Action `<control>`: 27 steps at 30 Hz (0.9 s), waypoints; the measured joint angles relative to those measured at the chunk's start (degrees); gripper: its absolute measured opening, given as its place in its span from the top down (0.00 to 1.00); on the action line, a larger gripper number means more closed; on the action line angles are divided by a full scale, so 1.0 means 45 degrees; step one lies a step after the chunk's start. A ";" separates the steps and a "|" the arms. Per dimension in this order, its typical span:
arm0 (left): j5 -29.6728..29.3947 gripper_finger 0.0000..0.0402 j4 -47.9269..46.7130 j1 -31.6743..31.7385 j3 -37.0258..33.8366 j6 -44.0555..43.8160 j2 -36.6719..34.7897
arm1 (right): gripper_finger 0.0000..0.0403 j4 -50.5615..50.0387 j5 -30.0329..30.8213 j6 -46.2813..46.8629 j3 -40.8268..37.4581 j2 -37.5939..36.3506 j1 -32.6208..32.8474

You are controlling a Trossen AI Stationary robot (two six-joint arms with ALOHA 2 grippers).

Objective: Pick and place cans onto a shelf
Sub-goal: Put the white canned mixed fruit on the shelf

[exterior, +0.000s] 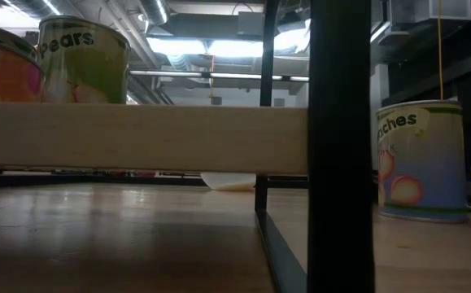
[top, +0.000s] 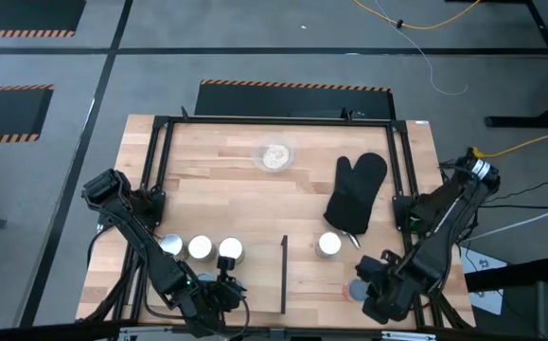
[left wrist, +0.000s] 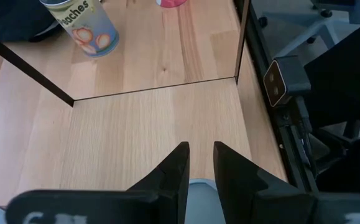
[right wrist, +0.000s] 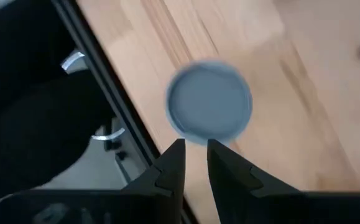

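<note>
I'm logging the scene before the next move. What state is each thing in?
row of three cans: upright, side by side
peaches can: upright, standing alone
blue-topped can: upright, not held
bowl: upright, grains inside
oven mitt: lying flat
left gripper: raised at the table's front left
right gripper: poised beside the blue-topped can

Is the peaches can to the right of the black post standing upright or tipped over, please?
Upright: the peaches can stands on its base on the table, sides vertical, label reading level.
</note>
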 joint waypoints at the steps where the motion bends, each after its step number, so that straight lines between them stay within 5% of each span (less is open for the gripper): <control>1: 0.0000 0.84 0.0000 0.0000 0.0000 0.0000 0.0000 | 0.82 -0.0056 -0.0312 0.0239 0.0000 0.0158 0.0000; 27: -0.0005 0.84 -0.0010 0.0000 0.0000 0.0005 0.0006 | 0.82 -0.0744 -0.0074 0.2371 0.0000 0.1408 -0.0015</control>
